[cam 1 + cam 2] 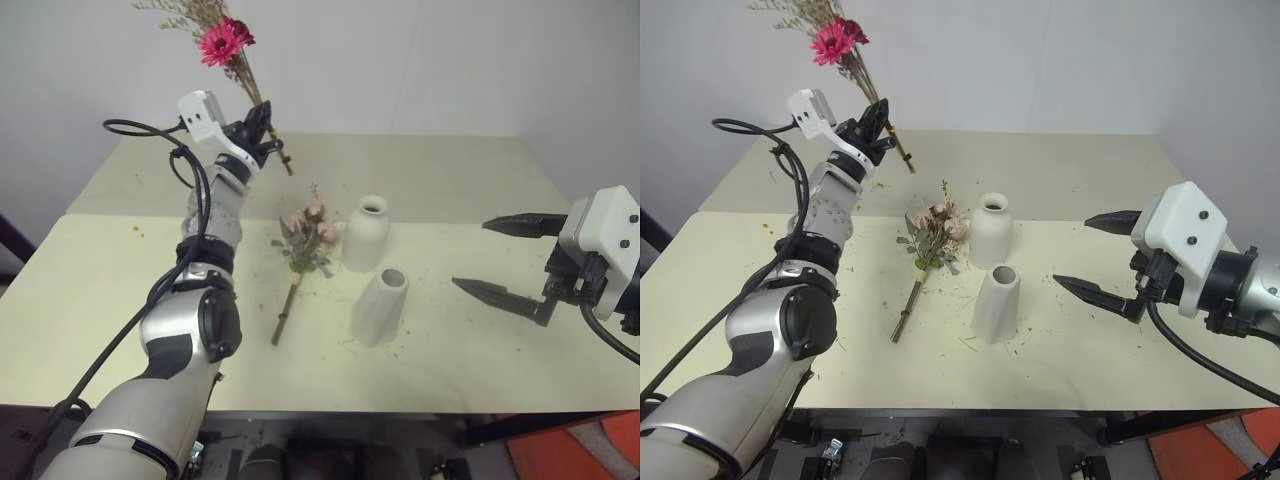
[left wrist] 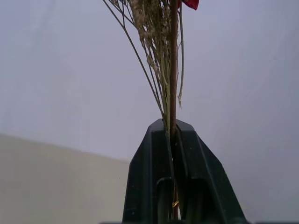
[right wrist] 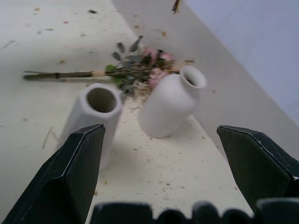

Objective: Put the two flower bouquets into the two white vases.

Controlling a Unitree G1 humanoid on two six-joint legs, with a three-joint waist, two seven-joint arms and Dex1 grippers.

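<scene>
My left gripper (image 1: pixel 262 117) is raised high over the table's far left, shut on the stems of the slim bouquet with the magenta gerbera (image 1: pixel 226 41) and beige sprigs; the flower points up and the stem ends stick out below. The left wrist view shows the stems (image 2: pixel 173 84) pinched between the black fingers. The fuller pink rose bouquet (image 1: pixel 308 238) lies flat on the table with its stems toward me. Right of it stand the bottle-shaped white vase (image 1: pixel 366 232) and, nearer me, the tapered white vase (image 1: pixel 381 307). My right gripper (image 1: pixel 507 258) hovers open at the right, empty, facing both vases.
The pale table (image 1: pixel 470 180) carries scattered bits of plant debris around the vases and bouquet. A seam (image 1: pixel 120 217) runs across the tabletop. A grey wall stands close behind the far edge. Something orange (image 1: pixel 590 450) sits below the table's front right corner.
</scene>
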